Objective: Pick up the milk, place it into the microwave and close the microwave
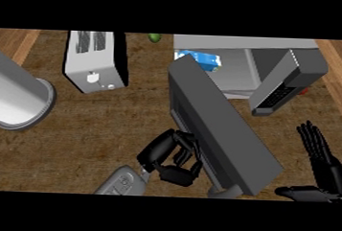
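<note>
**Milk inside the open microwave, left hand at the door**

The brown wooden counter (74, 128) fills the view, and the grey box-shaped microwave (247, 48) stands at its far right part. Far to the left of the microwave, a wide white cylinder with a grey base ring (15, 100) lies at the edge of the view. Nearer to the microwave, still on its left, stands a white rectangular toaster with dark slots (94, 62). A small green round thing (154, 38) sits just left of the microwave's top corner. The blue and white milk carton (199, 60) is inside the microwave, at the left side of the cavity. The dark grey microwave door (219, 128) stands open and reaches out from the microwave toward the near edge. The left hand (171, 158) is against the left face of this door, its black fingers curled, holding nothing I can see. Right of the door, the right hand (321, 161) rests open with fingers straight and upward.
</note>
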